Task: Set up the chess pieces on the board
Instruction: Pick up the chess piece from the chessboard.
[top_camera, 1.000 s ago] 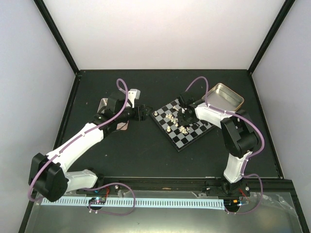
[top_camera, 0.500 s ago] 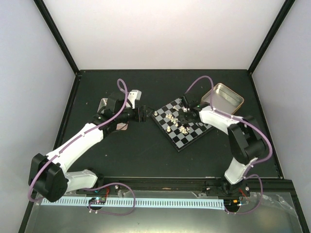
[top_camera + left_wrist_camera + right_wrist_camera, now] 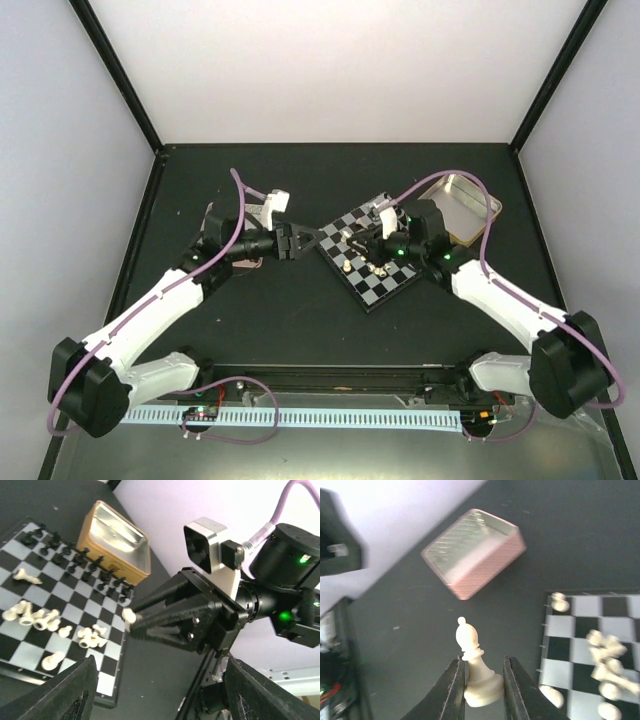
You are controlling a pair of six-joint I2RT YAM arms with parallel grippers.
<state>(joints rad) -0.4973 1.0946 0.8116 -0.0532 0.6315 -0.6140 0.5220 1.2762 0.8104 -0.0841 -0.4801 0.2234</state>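
The board (image 3: pixel 392 284) lies in the middle of the table, turned diagonally. Several cream-white pieces (image 3: pixel 354 245) lie toppled on it; in the left wrist view (image 3: pixel 40 620) they lie in a loose heap. Black pieces (image 3: pixel 75 560) stand in two rows at the board's far side. My right gripper (image 3: pixel 484 690) is shut on a white bishop (image 3: pixel 474 662), held roughly level above the board's left part, its head toward the left gripper. My left gripper (image 3: pixel 300 240) is open and empty beside the board's left corner, its fingers (image 3: pixel 70 692) spread wide.
A silver tin (image 3: pixel 472 194) stands behind the right arm at the back right; it shows gold-sided in the left wrist view (image 3: pixel 117 537). A second tin (image 3: pixel 475 552) sits left of the board, mostly under the left arm in the top view (image 3: pixel 212 214).
The right arm has swung out to the right and its gripper is now over the board's left part with the bishop. The left gripper has moved right, closer to the board.
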